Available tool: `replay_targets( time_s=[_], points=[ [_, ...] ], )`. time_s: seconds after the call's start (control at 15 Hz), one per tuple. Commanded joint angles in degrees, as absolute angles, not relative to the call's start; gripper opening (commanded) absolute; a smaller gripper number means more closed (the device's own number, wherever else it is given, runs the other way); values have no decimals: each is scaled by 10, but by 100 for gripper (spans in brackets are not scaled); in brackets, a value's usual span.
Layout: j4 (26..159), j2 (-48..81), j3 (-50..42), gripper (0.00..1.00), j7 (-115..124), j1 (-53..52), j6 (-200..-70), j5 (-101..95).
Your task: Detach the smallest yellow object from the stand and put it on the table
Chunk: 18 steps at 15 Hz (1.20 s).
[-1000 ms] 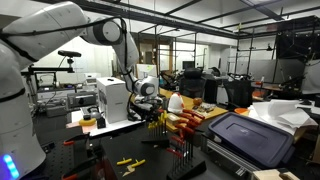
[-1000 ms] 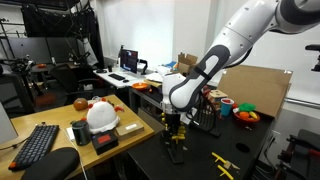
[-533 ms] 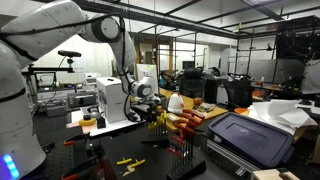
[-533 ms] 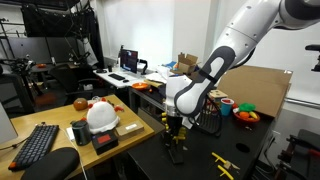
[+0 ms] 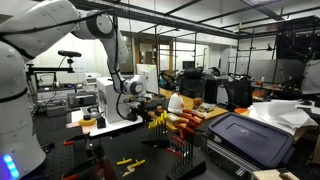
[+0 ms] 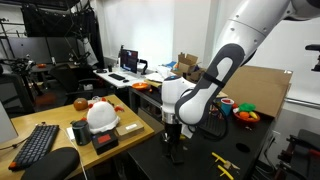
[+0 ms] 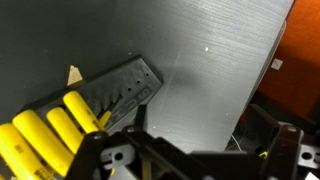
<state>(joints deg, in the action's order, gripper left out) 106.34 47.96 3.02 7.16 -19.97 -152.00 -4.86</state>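
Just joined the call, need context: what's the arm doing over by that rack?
The Panda arm has its tool poised at the dark stand, right by the row of yellow handles. The tool is open and holds nothing. The black table beside the stand is where a piece would go.

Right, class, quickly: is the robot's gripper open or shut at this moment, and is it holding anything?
The gripper: open, holding nothing; the yellow tool handles beside it are not gripped.
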Motion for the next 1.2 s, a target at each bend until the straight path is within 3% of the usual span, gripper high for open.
replay_targets(
  time_s=[0.0,1.13],
  points=[
    [1092,452,11,100,108,-220,-1511,-61],
    [1095,446,-30,100,173,-221,-1533,-64]
  ],
)
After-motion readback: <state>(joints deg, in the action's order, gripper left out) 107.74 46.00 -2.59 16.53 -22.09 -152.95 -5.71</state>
